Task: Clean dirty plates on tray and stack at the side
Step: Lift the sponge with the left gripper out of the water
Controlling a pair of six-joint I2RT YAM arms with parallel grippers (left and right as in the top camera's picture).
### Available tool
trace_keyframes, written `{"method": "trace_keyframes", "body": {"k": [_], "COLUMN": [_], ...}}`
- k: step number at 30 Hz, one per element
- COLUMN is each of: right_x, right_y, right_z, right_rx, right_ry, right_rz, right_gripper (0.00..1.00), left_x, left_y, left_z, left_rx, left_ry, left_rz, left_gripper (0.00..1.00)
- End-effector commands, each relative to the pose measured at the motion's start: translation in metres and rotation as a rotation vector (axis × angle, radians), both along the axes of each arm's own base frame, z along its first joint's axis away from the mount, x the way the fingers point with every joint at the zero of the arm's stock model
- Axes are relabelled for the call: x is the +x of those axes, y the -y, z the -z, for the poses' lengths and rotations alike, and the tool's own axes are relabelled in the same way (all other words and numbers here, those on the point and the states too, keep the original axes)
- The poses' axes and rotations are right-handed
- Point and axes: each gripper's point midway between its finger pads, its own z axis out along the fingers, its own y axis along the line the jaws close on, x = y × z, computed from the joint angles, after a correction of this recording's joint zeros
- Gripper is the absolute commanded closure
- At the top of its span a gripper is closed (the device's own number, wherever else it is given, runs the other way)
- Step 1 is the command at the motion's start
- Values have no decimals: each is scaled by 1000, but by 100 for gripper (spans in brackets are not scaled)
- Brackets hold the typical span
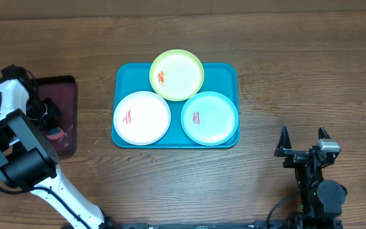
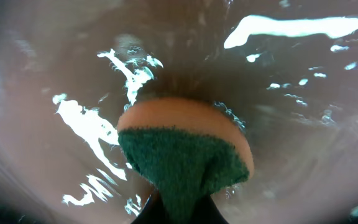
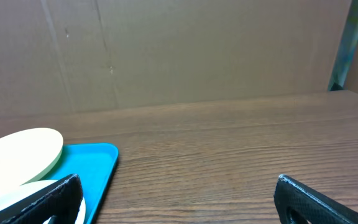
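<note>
Left claw grips a sponge, right claw is wide open.
The left claw (image 1: 53, 127) is shut tight on the sponge (image 2: 185, 158) (green fuzzy side facing the camera) over the shiny dark tray (image 1: 65, 89) at the left of the table (image 1: 297, 63). On the blue tray (image 1: 227, 73) in the middle sit the white plate (image 1: 142, 117), yellow-green plate (image 1: 176, 75) and mint-blue plate (image 1: 209, 117), each with red smears. The right claw (image 1: 304, 137) is open and well away from them.

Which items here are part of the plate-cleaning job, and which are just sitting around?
Job: white plate, yellow-green plate, mint-blue plate, all smeared, on the turquoise tray; sponge pinched in the left hand; dark maroon tray under the sponge.
Just lying about: crumbs on the table.
</note>
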Motion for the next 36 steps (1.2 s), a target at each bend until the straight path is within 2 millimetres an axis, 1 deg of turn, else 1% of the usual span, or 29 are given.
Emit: {"method": "trace_keyframes", "body": {"k": [1, 4, 7, 9, 11, 13, 15, 18, 20, 22, 24, 26, 28, 30, 31, 33, 34, 36], "right_x": [0, 0, 0, 0, 0, 0, 0, 0, 0, 0, 0, 0, 0, 0, 0, 0, 0, 0], "right_y": [2, 2, 2, 2, 2, 2, 2, 2, 2, 2, 2, 2, 2, 2, 2, 2, 2, 2], "right_z": [1, 1, 1, 1, 1, 1, 1, 1, 1, 1, 1, 1, 1, 1, 1, 1, 1, 1], "right_rx": [7, 7, 7, 7, 7, 7, 7, 7, 7, 7, 7, 7, 7, 7, 7, 7, 7, 7], "right_ry": [6, 6, 6, 6, 6, 6, 6, 6, 6, 6, 6, 6, 6, 6, 6, 6, 6, 6], "right_rz": [9, 9, 9, 9, 9, 9, 9, 9, 9, 9, 9, 9, 9, 9, 9, 9, 9, 9], "right_gripper": [0, 0, 0, 0, 0, 0, 0, 0, 0, 0, 0, 0, 0, 0, 0, 0, 0, 0], "left_x": [24, 37, 51, 57, 58, 56, 51, 40, 32, 28, 27, 28, 32, 36, 38, 40, 39, 30], "left_y": [-12, -10, -3, 4, 6, 0, -4, -6, -2, 0, 0, -1, -3, -5, -5, -3, -5, -16], "left_z": [-38, -71, -102, -117, -122, -117, -101, -67, -46, -38, -41, -54, -76, -104, -123, -141, -148, -148], "left_rx": [18, -3, -46, -81, -87, -54, -20, -5, -16, -25, -25, -18, -5, 17, 33, 52, 81, 164], "left_ry": [70, 121, 200, 245, 259, 237, 198, 144, 113, 100, 99, 108, 134, 174, 205, 243, 251, 203], "left_rz": [-17, -17, -12, -6, -5, -5, -5, -7, -8, -10, -11, -10, -10, -21, -44, -57, -53, -58], "left_gripper": [96, 96, 96, 96, 96, 96, 96, 96, 96, 96, 96, 96, 96, 96, 96, 96, 96, 96]}}
